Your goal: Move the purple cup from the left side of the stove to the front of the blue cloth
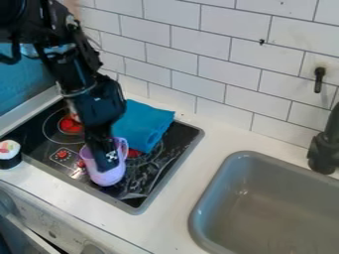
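Because it looks plastic, lilac cup (110, 177): probably light, stiff.
Handle (124, 147): seems good hold.
Claw (106, 159): apart or together, I cannot tell.

Logged stove (149, 191) at left in desk (179, 198), sink (265, 198) at right. Found mug (109, 177) on stove, toward front edge, with end effector (107, 167) at mug from above. Placed cloth (142, 124) behind mug, at rear of stove. Recorded toy sushi roll (9, 155) left of mug, by stove's front-left edge. Noted faucet (324, 153) behind sink, near right edge of view; tiled wall (205, 59) behind desk; hook (319, 79) on wall, above faucet.
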`<state>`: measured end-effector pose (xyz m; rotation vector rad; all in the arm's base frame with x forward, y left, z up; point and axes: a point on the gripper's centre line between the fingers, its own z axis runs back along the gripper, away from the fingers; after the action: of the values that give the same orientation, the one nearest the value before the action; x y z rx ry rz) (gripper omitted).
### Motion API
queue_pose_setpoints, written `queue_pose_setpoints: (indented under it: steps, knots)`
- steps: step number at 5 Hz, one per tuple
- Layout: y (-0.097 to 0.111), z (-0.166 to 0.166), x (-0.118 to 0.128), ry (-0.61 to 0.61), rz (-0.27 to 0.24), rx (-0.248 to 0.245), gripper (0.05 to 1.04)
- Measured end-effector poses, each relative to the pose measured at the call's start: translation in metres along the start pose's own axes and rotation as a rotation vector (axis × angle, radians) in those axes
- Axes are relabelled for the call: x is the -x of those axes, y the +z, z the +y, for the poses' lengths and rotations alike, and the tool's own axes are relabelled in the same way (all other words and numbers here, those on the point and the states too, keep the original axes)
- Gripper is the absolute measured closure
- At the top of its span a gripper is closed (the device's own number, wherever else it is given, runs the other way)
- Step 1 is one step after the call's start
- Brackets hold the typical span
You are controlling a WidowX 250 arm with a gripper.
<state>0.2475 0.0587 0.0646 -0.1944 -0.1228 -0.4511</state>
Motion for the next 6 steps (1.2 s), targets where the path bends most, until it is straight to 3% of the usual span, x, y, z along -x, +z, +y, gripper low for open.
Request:
queue_pose_setpoints:
  steps: [1, 2, 3, 4, 5, 6]
  knots:
    - [-0.002, 0.003, -0.002, -0.017, 0.012, -0.049, 0.98]
    - [-0.002, 0.003, 0.0, -0.007, 0.029, -0.053, 0.794]
    - [0.02, -0.003, 0.003, 0.016, -0.014, -0.048, 0.501]
    - [0.039, -0.005, 0.002, 0.038, -0.07, -0.08, 0.19]
    - [0.057, 0.004, 0.01, 0.069, -0.064, -0.073, 0.075]
    - [0.08, 0.028, 0.033, 0.136, 0.005, -0.179, 0.08]
